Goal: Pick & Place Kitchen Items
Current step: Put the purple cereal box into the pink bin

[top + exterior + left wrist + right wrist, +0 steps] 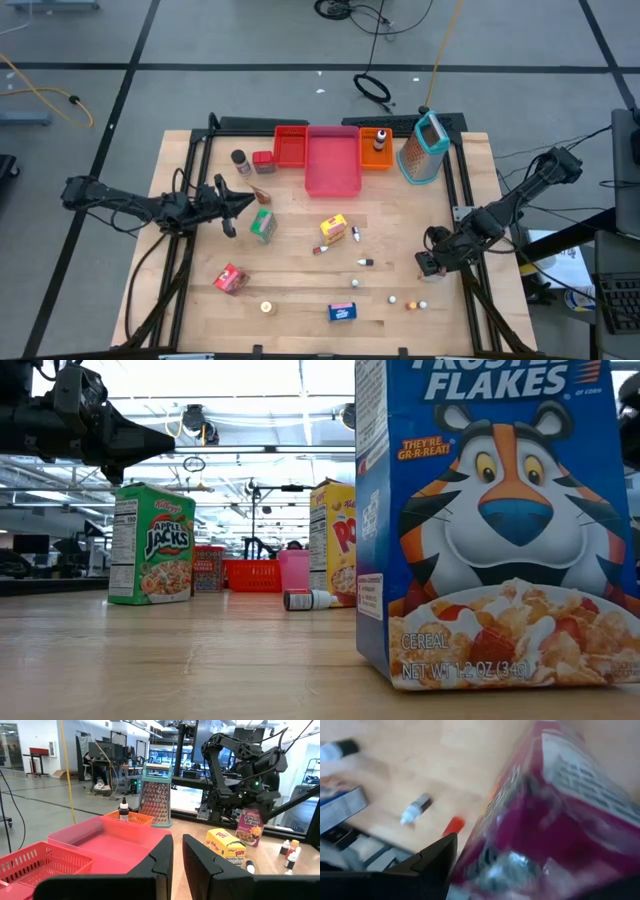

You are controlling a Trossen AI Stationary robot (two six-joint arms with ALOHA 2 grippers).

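Right tool [432, 262] at table's [300, 290] 4 o'clock clamps a purple-pink cereal box [555, 830]; left tool [245, 203] together.

Robotics lab, no question

Wooden table [300, 280] sits on a grey tiled floor [200, 40] strewn with loose cables [372, 88]; beyond it are monitors and workstations [107, 750], ceiling rails, big open industrial space.

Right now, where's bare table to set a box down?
Bare: front-left corner, left of the pink pouch; also between the yellow box and the right hand, which grips a purple box. Crowded: the trays at the back, the small bottles along the front.
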